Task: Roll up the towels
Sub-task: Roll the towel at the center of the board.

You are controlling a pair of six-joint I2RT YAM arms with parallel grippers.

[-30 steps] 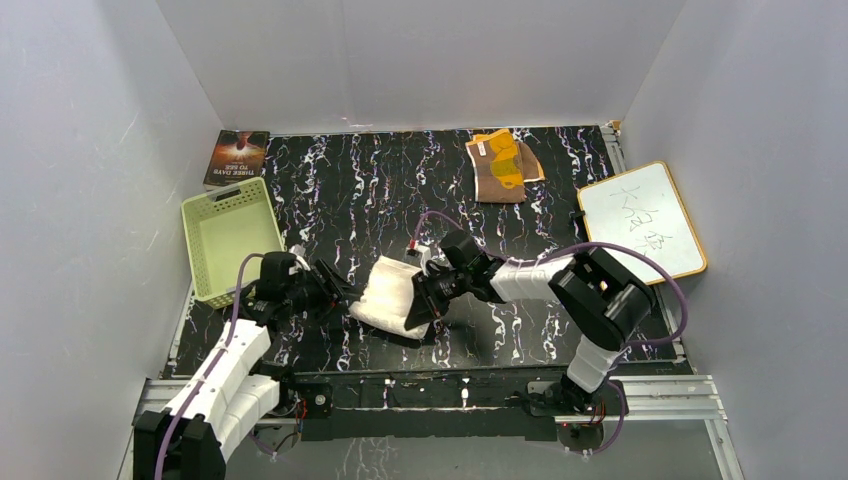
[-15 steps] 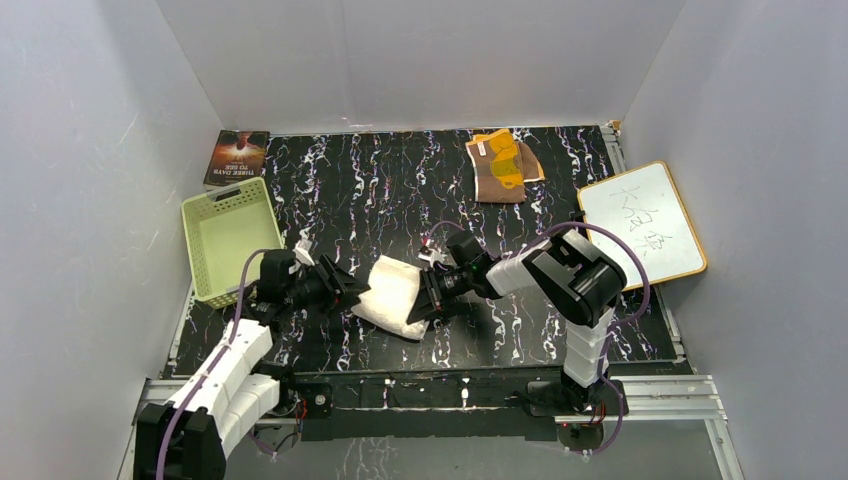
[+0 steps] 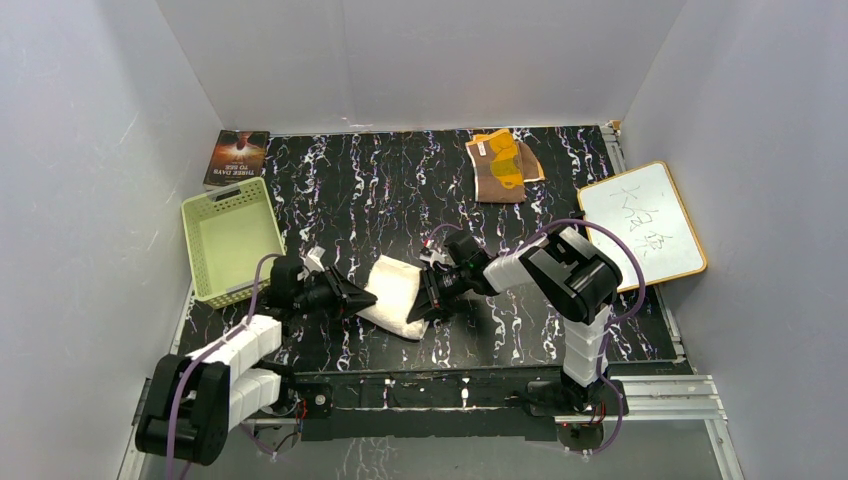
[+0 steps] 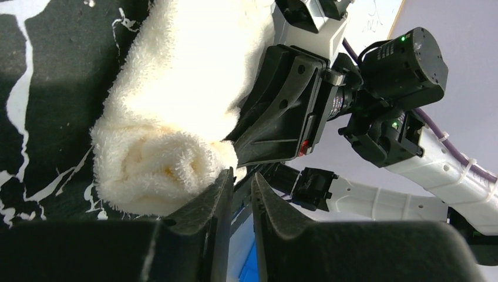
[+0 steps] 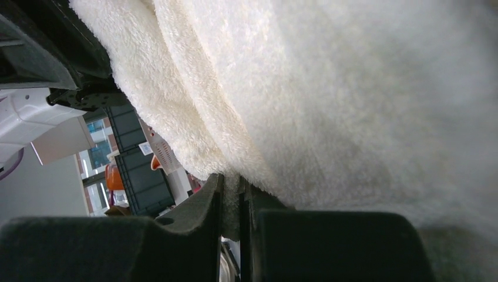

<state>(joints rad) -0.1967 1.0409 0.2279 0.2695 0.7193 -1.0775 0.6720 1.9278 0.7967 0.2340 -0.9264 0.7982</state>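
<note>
The cream-white towel lies loosely rolled at the front middle of the black table, between both grippers. My right gripper is shut on its right edge; in the right wrist view a strip of towel sits pinched between the jaws. My left gripper meets the roll's left end. Its jaws are nearly together with a thin slit, the rolled towel lying against the outer side of one finger. I cannot tell whether any fold is caught at the tips. The brown and yellow-orange towel lies folded flat at the back.
A pale green basket stands at the left, with a book behind it. A white board with a wooden frame lies at the right edge. Grey walls enclose the table on three sides.
My left gripper has slid right to the towel's left end and its jaws have closed. The right arm has drawn in slightly, and the towel has shifted and bunched tighter.
</note>
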